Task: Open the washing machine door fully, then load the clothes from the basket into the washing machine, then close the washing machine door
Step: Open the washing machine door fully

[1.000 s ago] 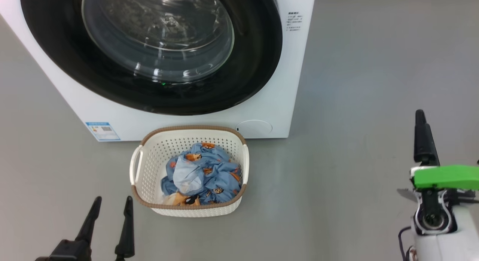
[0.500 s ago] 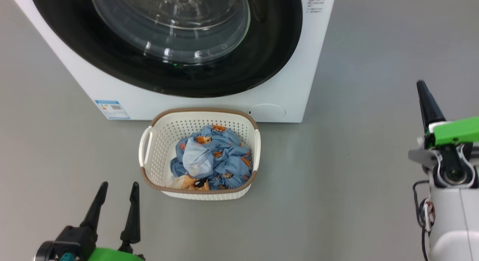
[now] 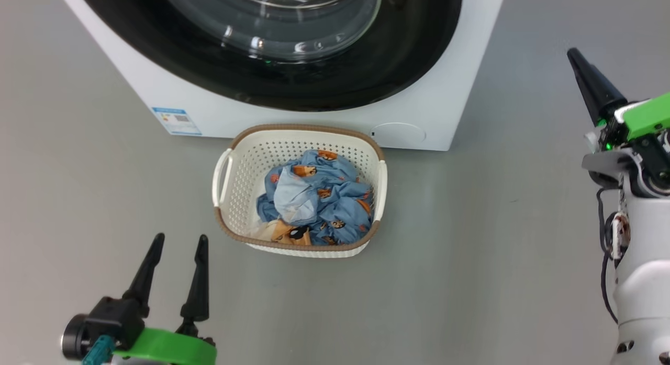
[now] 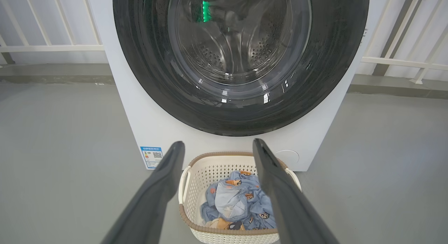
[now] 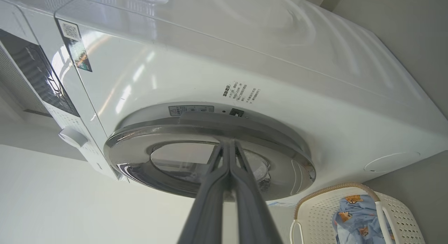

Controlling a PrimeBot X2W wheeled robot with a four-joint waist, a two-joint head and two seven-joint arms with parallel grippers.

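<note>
Holding clothes (image 3: 316, 200): basket (image 3: 293, 145), just before washing machine (image 3: 429, 113).

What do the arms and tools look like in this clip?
Each tool has two long, tapering black fingers and a bright green bracket. The left tool has a black round mount with a teal plug. Behind the right tool sits a white forearm with thin black cables.

A white railing (image 4: 52, 48) is running along the back (bars slanted). A grey floor (image 4: 52, 149) is stretching before it.
</note>
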